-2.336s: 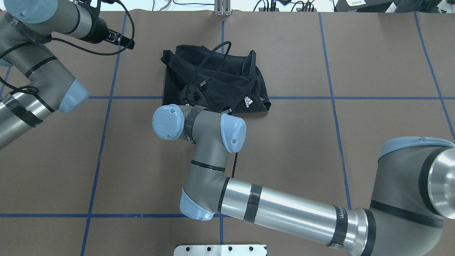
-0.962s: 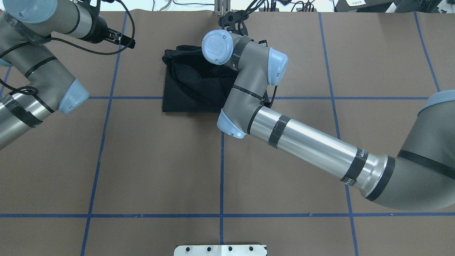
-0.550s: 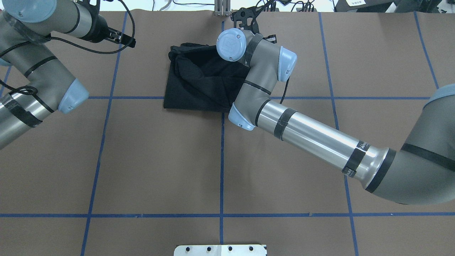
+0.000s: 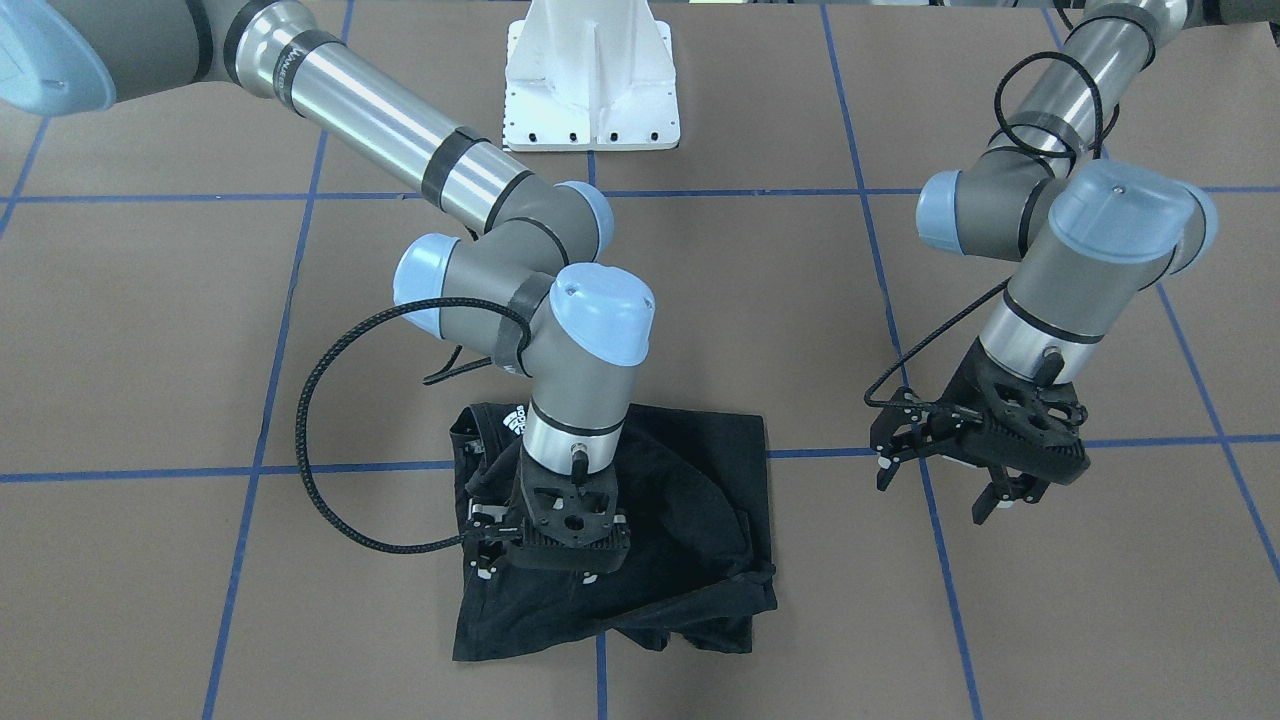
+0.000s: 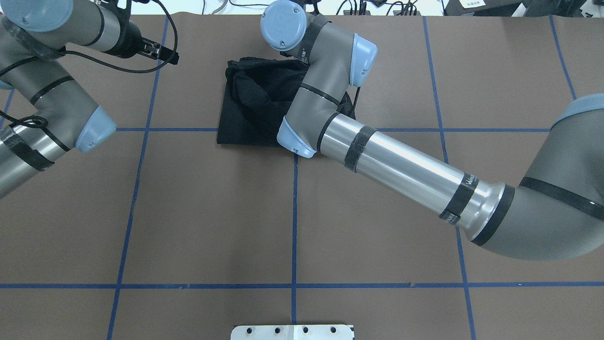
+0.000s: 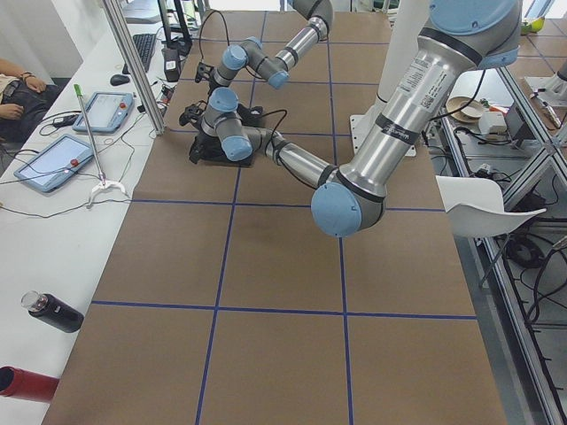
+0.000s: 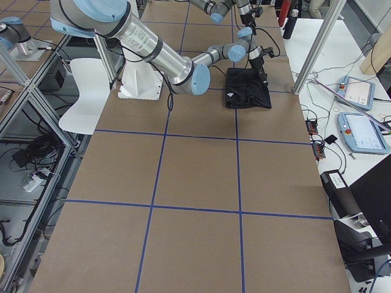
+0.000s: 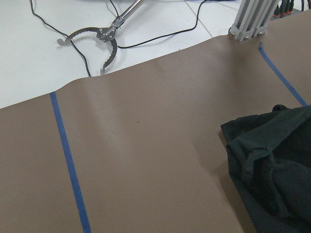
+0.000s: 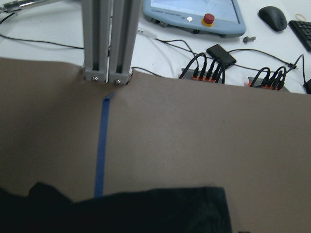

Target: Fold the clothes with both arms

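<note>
A black T-shirt (image 4: 690, 520) lies bunched in a rough square on the brown desk (image 4: 150, 330), astride a blue tape line. The right gripper (image 4: 548, 550) hangs low over the cloth, and whether it grips cannot be told. The left gripper (image 4: 935, 488) hovers well apart, fingers spread and empty.

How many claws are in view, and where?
2. The right claw sits low over the shirt, its grip hard to read against the black cloth. The left claw hangs open above the table, beside the shirt and apart from it. None seem hidden.
</note>
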Tool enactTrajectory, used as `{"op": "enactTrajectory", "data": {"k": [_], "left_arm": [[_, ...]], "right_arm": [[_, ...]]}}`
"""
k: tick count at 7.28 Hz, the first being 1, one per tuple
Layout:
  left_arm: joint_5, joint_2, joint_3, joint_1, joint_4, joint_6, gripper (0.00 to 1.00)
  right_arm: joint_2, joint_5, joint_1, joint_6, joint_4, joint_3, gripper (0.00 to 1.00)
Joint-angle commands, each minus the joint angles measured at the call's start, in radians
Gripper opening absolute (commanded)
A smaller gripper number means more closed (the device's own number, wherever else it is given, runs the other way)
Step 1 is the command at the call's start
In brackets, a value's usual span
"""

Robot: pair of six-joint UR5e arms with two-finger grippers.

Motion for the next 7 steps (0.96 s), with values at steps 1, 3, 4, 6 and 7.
{"op": "enactTrajectory", "data": {"k": [1, 3, 4, 6, 7], "left_arm": [[0.000, 0.001, -0.001, -0.001, 0.000, 0.000, 1.00], [0.000, 0.013, -0.001, 0.000, -0.007, -0.001, 1.00], [0.000, 0.016, -0.008, 0.000, -0.007, -0.001, 1.00], [0.000, 0.016, -0.009, 0.000, -0.007, -0.001, 1.00], [0.000, 0.016, -0.007, 0.000, -0.007, -0.001, 1.00]], "right_arm": [[-0.006, -0.029, -0.127, 0.017, -0.140, 0.078, 0.97], [0.008, -0.065, -0.186, 0.029, -0.240, 0.082, 0.87], [0.014, -0.065, -0.190, 0.018, -0.256, 0.082, 0.83], [0.017, -0.069, -0.200, -0.034, -0.288, 0.087, 0.77], [0.014, -0.071, -0.212, -0.042, -0.308, 0.098, 0.74]]}}
